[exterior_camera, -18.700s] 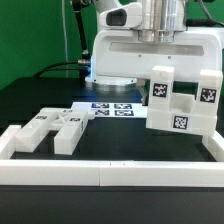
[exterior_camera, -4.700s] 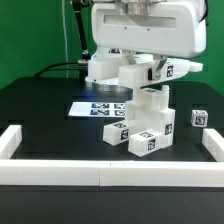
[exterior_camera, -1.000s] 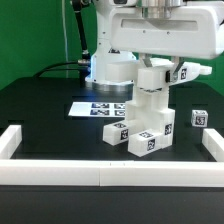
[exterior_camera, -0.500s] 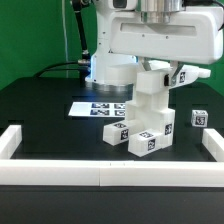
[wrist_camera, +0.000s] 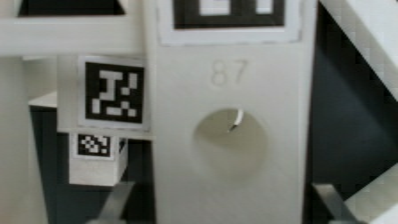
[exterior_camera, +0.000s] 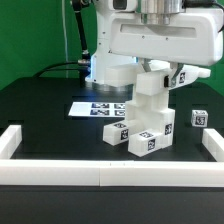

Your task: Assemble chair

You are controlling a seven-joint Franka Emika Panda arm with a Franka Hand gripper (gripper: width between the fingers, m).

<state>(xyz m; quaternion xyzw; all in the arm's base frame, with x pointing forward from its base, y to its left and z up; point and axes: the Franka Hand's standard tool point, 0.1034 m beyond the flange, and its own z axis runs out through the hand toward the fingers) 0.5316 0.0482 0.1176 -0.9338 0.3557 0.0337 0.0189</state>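
**Chair assembly: gripper on top part, stack standing on table**

Exterior view, its left to its right:

- Border rail (exterior_camera: 60,172) turns a corner at the far left and runs along the front edge of the black table (exterior_camera: 45,125).
- Marker board (exterior_camera: 98,108) lies flat on the table, left of centre, just behind the stack and partly hidden by it.
- Chair (exterior_camera: 145,128) stands right of centre, inside the rail and near the marker board. It is a stack of white blocks with tags on the lower front faces.
- Level part lies across the top of the stack and disappears under the robot arm (exterior_camera: 155,35).
- Tagged bar (exterior_camera: 184,73) sticks out towards the right, near the top of the stack and just below the arm's wide housing.
- Loose cube (exterior_camera: 200,118) with two tags sits alone on the table, apart from the stack and close to the right-hand rail.

Gripper (exterior_camera: 150,72) – its grey fingers show just below the housing from outside. In the wrist view a level bar of the top part runs down the middle of the frame, with a stamped "87" and a round hole below it. The jaws show as grey edges flush against both sides of the bar, so I read the gripper (wrist_camera: 228,200) as clenched on it. A neighbouring part beside the bar carries two tags.
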